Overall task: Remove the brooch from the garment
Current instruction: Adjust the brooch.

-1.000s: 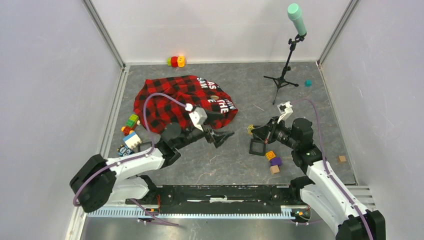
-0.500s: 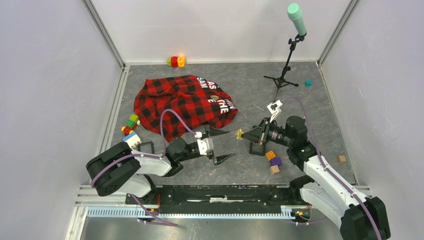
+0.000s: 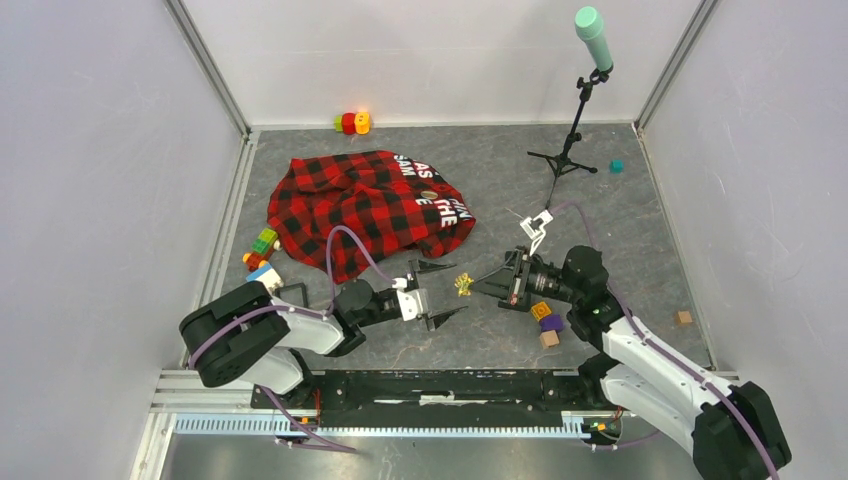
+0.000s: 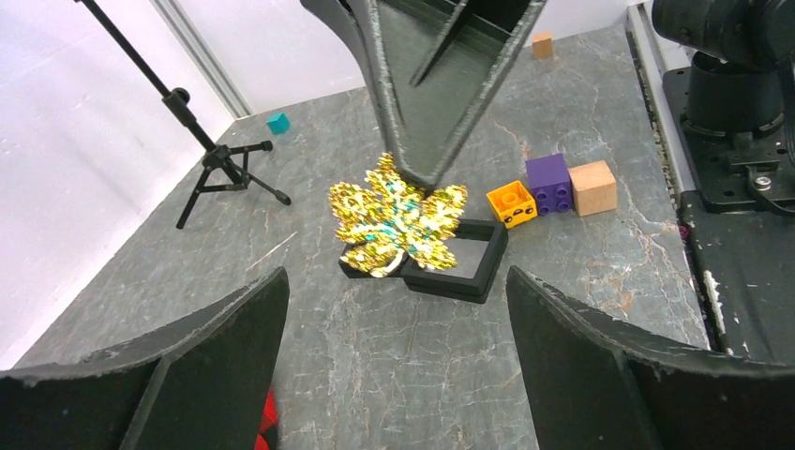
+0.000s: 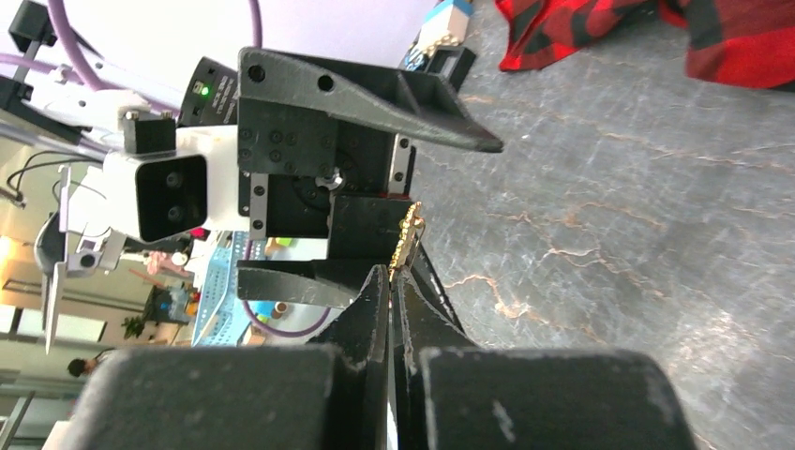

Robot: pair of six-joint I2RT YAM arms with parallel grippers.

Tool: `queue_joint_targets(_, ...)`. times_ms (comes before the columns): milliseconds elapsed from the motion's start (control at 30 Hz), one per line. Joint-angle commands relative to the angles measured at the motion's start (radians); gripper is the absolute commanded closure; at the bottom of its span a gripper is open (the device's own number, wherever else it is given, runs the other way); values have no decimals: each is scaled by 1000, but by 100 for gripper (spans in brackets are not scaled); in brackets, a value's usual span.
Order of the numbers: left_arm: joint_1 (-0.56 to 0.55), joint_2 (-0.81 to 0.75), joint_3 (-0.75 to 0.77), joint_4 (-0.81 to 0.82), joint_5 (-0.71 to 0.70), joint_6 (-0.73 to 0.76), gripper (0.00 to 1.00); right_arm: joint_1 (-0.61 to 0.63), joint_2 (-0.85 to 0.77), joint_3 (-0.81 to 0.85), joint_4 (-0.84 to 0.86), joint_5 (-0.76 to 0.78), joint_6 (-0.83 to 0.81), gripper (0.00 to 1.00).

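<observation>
**Pinching the brooch clear of the shirt**

The right gripper [image 4: 422,169] is seen closed, with its two fingers pressed together on the upper edge of the brooch [image 4: 397,216]. The brooch is a glittering gold leaf shape, and it is held off the table [image 3: 660,230] with its broad face turned toward the left arm. The left gripper [image 3: 445,290] is spread wide, with one finger to each side of the brooch, and nothing is touched by it. Whether the brooch lies level with those fingertips or just beyond them cannot be told.

A black square frame [image 4: 464,267] is seen lying flat on the table under the right gripper. Just beside the frame, an orange block [image 4: 511,203], a purple block [image 4: 548,183] and a tan wooden block [image 4: 592,187] are set in a row.

The garment [image 3: 360,205], a red-and-black checked shirt, is left crumpled on the far left part of the table, well apart from the brooch. White block letters on black panels are shown along its right edge. A black tripod stand [image 4: 178,96] is placed at the far right, with a teal cube [image 4: 277,122] near it.
</observation>
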Motion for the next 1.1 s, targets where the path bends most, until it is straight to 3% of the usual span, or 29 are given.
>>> queue_joint_targets(0, -6, 8, -12, 119, -21, 41, 9, 48, 11, -14, 117, 23, 38, 100)
queue_joint_targets(167, -5, -12, -16, 122, -10, 38, 18, 77, 25, -21, 133, 40, 44, 100)
queue_joint_targets(533, -6, -49, -17, 104, 52, 30, 19, 89, 29, -31, 134, 66, 36, 100)
queue_joint_targets(667, -8, -53, -14, 100, 60, 25, 30, 97, 32, -31, 136, 71, 36, 100)
queue_joint_targets(933, -7, -72, -14, 88, 71, 19, 36, 111, 44, -40, 142, 84, 36, 100)
queue_joint_targets(1067, -7, -79, -9, 66, 75, 25, 50, 115, 48, -44, 164, 85, 46, 100)
